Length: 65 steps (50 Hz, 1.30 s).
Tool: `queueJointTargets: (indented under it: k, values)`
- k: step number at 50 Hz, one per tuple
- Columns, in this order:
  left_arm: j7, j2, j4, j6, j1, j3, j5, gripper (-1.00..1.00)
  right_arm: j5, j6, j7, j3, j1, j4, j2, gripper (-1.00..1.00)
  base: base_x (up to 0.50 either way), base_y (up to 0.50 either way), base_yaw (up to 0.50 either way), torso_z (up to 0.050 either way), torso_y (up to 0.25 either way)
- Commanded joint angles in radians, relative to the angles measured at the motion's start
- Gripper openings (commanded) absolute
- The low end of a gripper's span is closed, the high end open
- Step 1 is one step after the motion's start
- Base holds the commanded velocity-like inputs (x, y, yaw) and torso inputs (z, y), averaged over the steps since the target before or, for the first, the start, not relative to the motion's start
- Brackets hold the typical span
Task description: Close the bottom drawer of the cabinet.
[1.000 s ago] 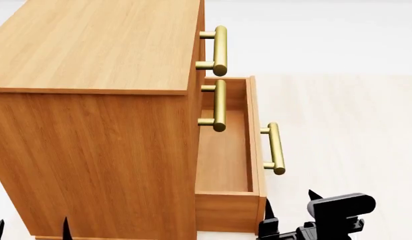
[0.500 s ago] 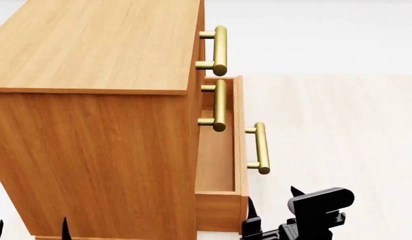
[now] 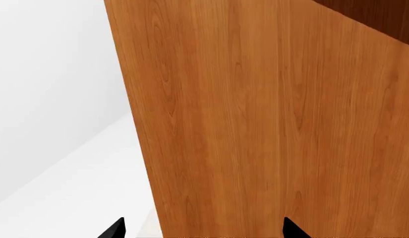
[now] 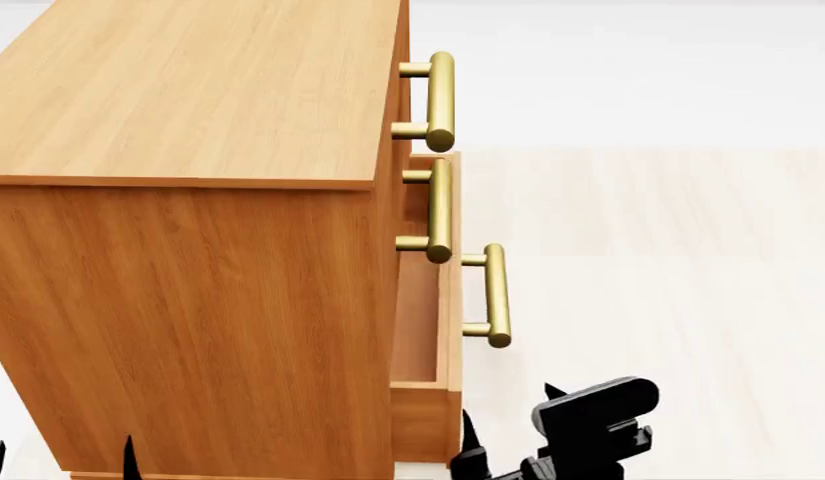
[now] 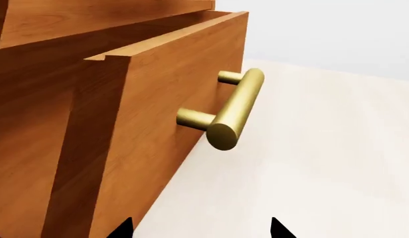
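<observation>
**Bright, even simulator light, sharp throughout**

All three views are brightly and evenly lit, with no blur, grain or edge distortion. The cabinet [image 4: 185, 260] has a paler top than its side, so light falls from above. The brass handle [image 5: 234, 111] carries a soft highlight along its length without harsh glare. The pale floor [image 4: 652, 250] is near washed out, with hardly any cast shadows.

No legible text or markings

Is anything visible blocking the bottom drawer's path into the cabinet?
Nothing visible does. The bottom drawer stands only slightly out of the cabinet, and the part of its tray that shows holds nothing. The right gripper sits at its front.
</observation>
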State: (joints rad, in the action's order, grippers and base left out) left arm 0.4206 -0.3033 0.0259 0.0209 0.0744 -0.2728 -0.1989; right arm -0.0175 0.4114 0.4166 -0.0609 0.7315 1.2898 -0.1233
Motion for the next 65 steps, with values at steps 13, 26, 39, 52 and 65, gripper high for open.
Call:
queueJointTargets:
  k: [13, 26, 39, 52, 65]
  values:
    - [-0.041, 0.010, -0.006, -0.062, -0.022, 0.001, -0.017, 1.00, 0.030, 0.016, 0.019, -0.124, 0.000, 0.019, 0.044, 1.00, 0.00, 0.00, 0.00, 0.000, 0.000]
    - [-0.037, 0.007, -0.009, -0.059, -0.020, -0.004, -0.017, 1.00, 0.029, 0.028, 0.026, -0.182, 0.011, 0.019, 0.057, 1.00, 0.00, 0.00, 0.00, 0.000, 0.000]
    - [-0.034, 0.004, -0.010, -0.059, -0.022, -0.010, -0.018, 1.00, 0.030, 0.032, 0.038, -0.242, 0.028, 0.019, 0.064, 1.00, 0.00, 0.00, 0.00, 0.000, 0.000]
    - [-0.029, 0.002, -0.007, -0.063, -0.021, -0.013, -0.018, 1.00, 0.031, 0.039, 0.043, -0.308, 0.045, 0.019, 0.071, 1.00, 0.00, 0.00, 0.00, 0.000, 0.000]
    - [-0.027, 0.002, 0.001, -0.071, -0.020, -0.017, -0.019, 1.00, 0.020, 0.046, 0.037, -0.334, 0.052, 0.019, 0.067, 1.00, 0.00, 0.00, 0.00, 0.000, 0.000]
